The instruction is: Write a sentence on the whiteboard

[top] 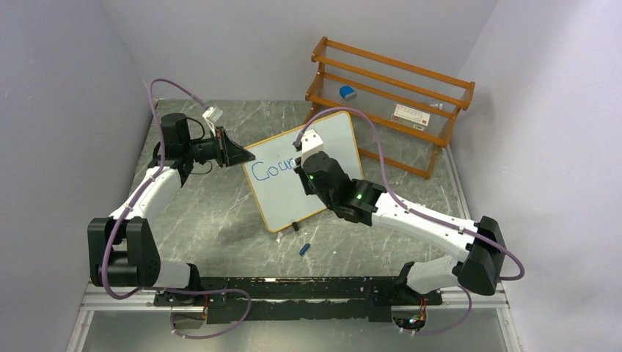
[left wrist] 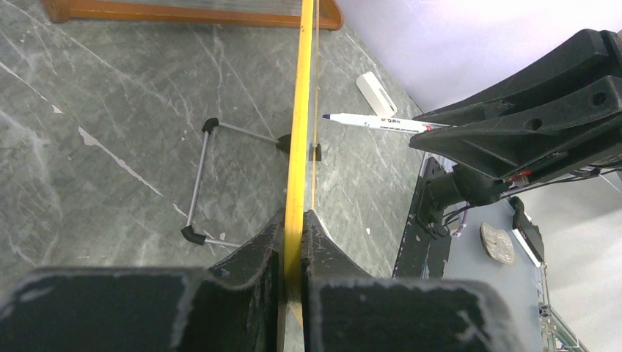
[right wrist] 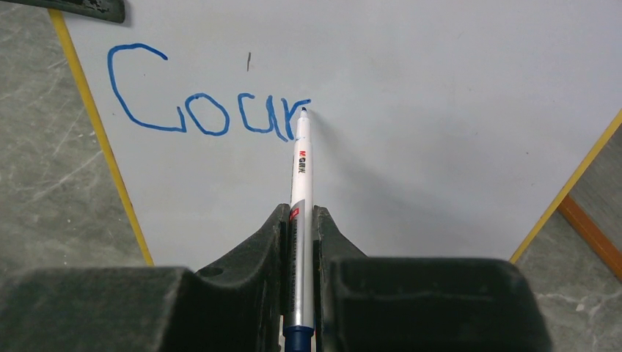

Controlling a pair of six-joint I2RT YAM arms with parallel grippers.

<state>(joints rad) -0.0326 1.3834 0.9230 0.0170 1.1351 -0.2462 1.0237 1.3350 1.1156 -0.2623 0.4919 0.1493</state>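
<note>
White right arm (top: 418, 214) extends marker (right wrist: 301, 169) to whiteboard (top: 282, 202).

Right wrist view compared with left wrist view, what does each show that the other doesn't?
Only the right wrist view shows the whiteboard's writing face, with blue letters "Cour" and the marker tip at the last one. Only the left wrist view shows the board edge-on between the left claw's fingers, plus the wire stand on its back side. Both show the marker in the right claw, the board and the grey table.

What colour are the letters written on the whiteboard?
Blue; the letters on the whiteboard show best in the right wrist view.
</note>
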